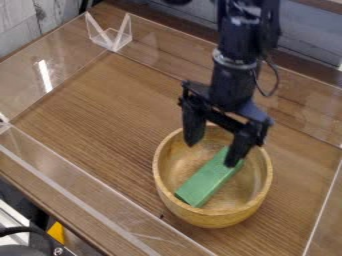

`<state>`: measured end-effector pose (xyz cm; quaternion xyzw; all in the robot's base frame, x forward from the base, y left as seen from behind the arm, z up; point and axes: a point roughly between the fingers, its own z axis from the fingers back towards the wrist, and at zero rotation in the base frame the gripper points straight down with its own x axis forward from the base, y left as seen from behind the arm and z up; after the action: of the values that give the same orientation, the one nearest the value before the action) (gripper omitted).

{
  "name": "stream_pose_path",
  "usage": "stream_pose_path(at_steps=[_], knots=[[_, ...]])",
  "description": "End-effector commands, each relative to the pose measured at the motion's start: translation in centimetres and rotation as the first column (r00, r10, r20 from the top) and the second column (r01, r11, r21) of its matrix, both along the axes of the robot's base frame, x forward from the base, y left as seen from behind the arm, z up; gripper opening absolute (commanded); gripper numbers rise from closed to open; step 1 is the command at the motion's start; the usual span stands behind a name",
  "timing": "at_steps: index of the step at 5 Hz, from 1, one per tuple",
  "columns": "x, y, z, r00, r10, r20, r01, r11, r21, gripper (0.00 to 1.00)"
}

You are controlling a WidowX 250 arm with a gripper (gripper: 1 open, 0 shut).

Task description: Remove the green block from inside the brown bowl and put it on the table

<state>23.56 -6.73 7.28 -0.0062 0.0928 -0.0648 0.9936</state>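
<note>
The brown bowl (pixel 254 197) sits on the table (pixel 100 120) at the lower right. Inside it the green block (pixel 207 183) lies slanted from lower left to upper right, its upper end hidden behind the fingers. My gripper (pixel 218 141) points almost straight down over the bowl with its jaws wide open. The left finger (pixel 194 128) hangs over the bowl's far rim, and the right finger (pixel 242 152) reaches down inside, near the block's upper end. Nothing is held between them.
Clear acrylic walls (pixel 80 205) run around the table's edges. A small clear acrylic stand (pixel 110 33) sits in the far left corner. Bare wood-grain tabletop stretches to the left of the bowl.
</note>
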Motion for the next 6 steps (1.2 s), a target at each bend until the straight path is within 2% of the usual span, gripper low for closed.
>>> stream_pose_path(at_steps=[1, 3, 6], knots=[[0.1, -0.5, 0.4, 0.996, -0.008, 0.092, 0.009, 1.000, -0.010, 1.00], [0.1, -0.1, -0.3, 0.992, -0.010, 0.129, 0.011, 1.000, -0.006, 1.00], [0.3, 0.5, -0.6, 0.987, 0.003, 0.162, -0.002, 1.000, -0.004, 1.00]])
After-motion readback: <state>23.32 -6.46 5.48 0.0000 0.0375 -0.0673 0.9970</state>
